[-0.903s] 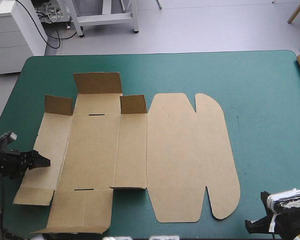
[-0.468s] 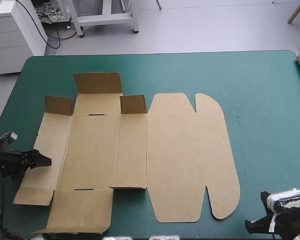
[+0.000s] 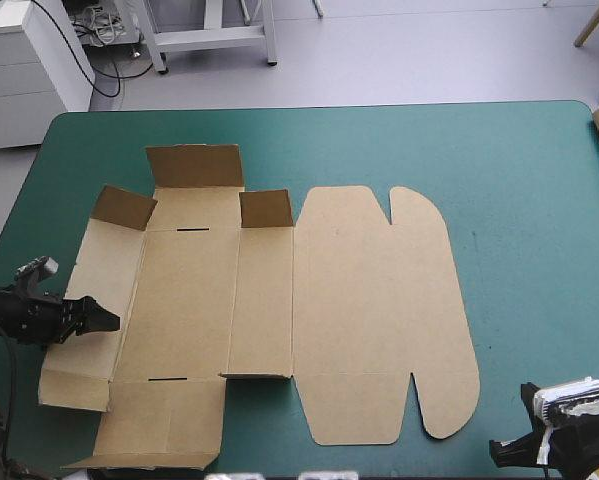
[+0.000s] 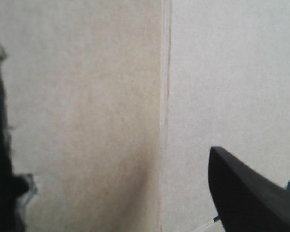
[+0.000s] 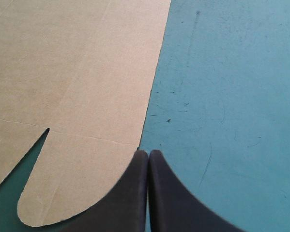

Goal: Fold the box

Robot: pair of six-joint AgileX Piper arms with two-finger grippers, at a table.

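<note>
The brown box (image 3: 184, 300) lies spread out on the teal-green cover, its rounded lid panel (image 3: 379, 310) flat to the right. Short flaps (image 3: 194, 165) stand up along its far edge. My left gripper (image 3: 104, 319) is open at the box's left wall panel (image 3: 99, 270), which tilts up a little. In the left wrist view, brown board (image 4: 86, 96) with a crease fills the space between the black fingers (image 4: 246, 193). My right gripper (image 5: 148, 152) is shut and empty, just off the lid's near rounded corner (image 5: 62, 193); the high view shows this gripper (image 3: 504, 452) at the table's near right corner.
The cover (image 3: 539, 220) lies bare to the right of the box. Beyond the far table edge stand a white cabinet (image 3: 29, 60) and a metal frame (image 3: 209, 35).
My left gripper has moved right, farther onto the left wall panel. That panel's outer edge and its far flap have shifted inward and tilted. The right gripper has not moved.
</note>
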